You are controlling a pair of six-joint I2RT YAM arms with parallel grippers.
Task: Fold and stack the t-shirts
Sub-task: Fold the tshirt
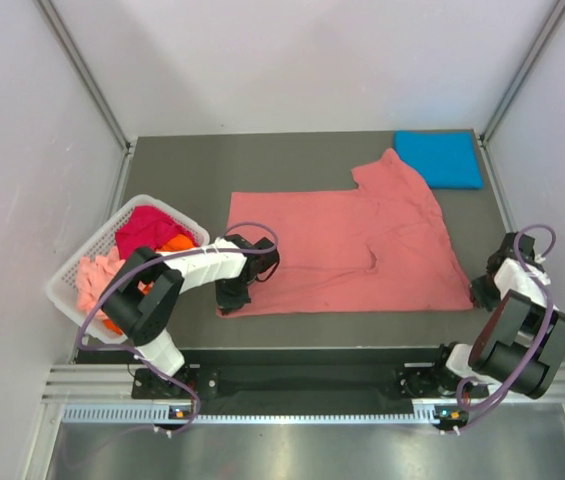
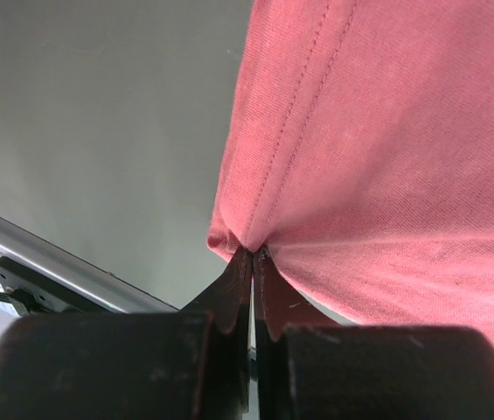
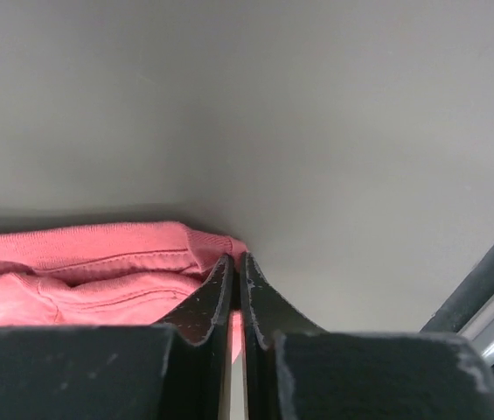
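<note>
My L gripper (image 2: 253, 253) pinched shut on pink shirt (image 1: 342, 250), near-left corner; R gripper (image 3: 236, 257) shut on near-right corner, at table (image 1: 292, 150) near edge.

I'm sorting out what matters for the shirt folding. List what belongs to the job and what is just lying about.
Job: salmon-pink t-shirt; left claw and right claw pinching it; folded blue t-shirt; magenta shirt, orange shirt, pale pink shirt.
Just there: white basket holding those three; table.

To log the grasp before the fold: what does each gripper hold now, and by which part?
Both hold the salmon-pink cloth t-shirt: the left gripper pinches its near left corner, the right gripper its near right corner.
</note>
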